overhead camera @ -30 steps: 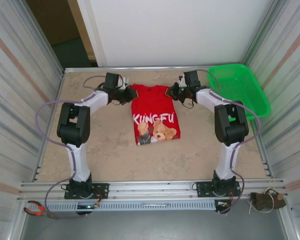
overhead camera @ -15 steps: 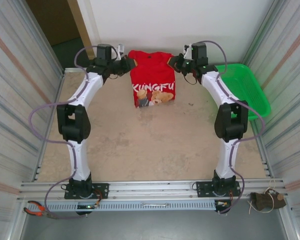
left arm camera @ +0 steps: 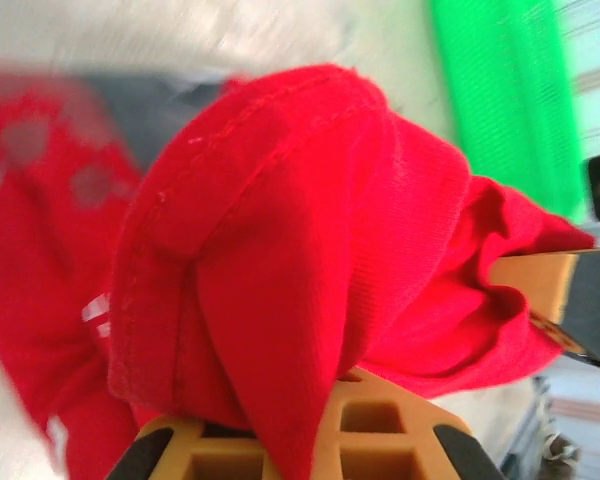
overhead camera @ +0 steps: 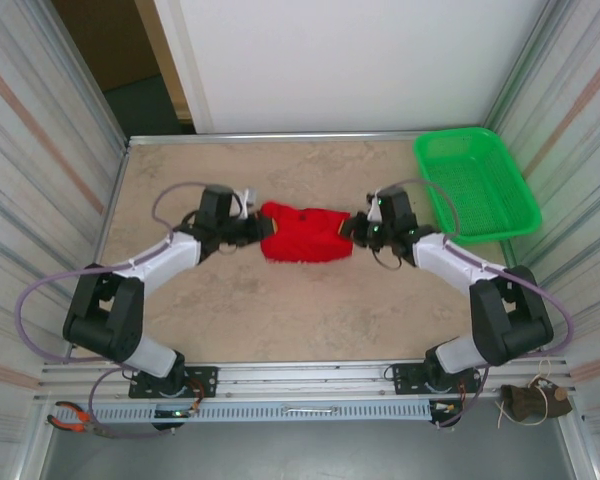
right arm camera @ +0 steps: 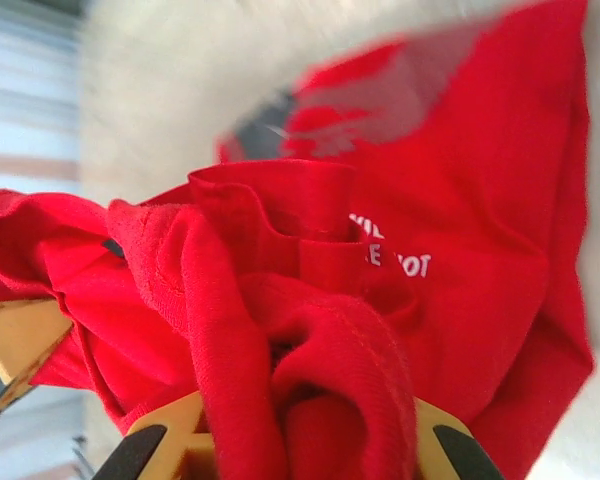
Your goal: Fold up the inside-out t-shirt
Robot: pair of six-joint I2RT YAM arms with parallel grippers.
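Note:
The inside-out t-shirt (overhead camera: 305,232) is a bright red bunch stretched between my two grippers over the middle of the table, with plain red cloth facing up. My left gripper (overhead camera: 252,228) is shut on its left end, where the red cloth (left arm camera: 280,250) is pinched between the yellow fingers (left arm camera: 380,435). On its right end my right gripper (overhead camera: 358,230) is shut. There folds of the shirt (right arm camera: 310,330) are wadded between the fingers (right arm camera: 180,440), and small white lettering (right arm camera: 390,258) shows on the hanging cloth.
A green mesh basket (overhead camera: 475,180) stands at the back right corner, also seen in the left wrist view as a green band (left arm camera: 510,100). Corrugated walls close in both sides. Red-handled pliers (overhead camera: 75,418) lie on the rail at the near left.
Both arms have swung the shirt from the far edge of the table, where it hung with its print showing, back and down to the middle. It is now bunched short between the grippers.

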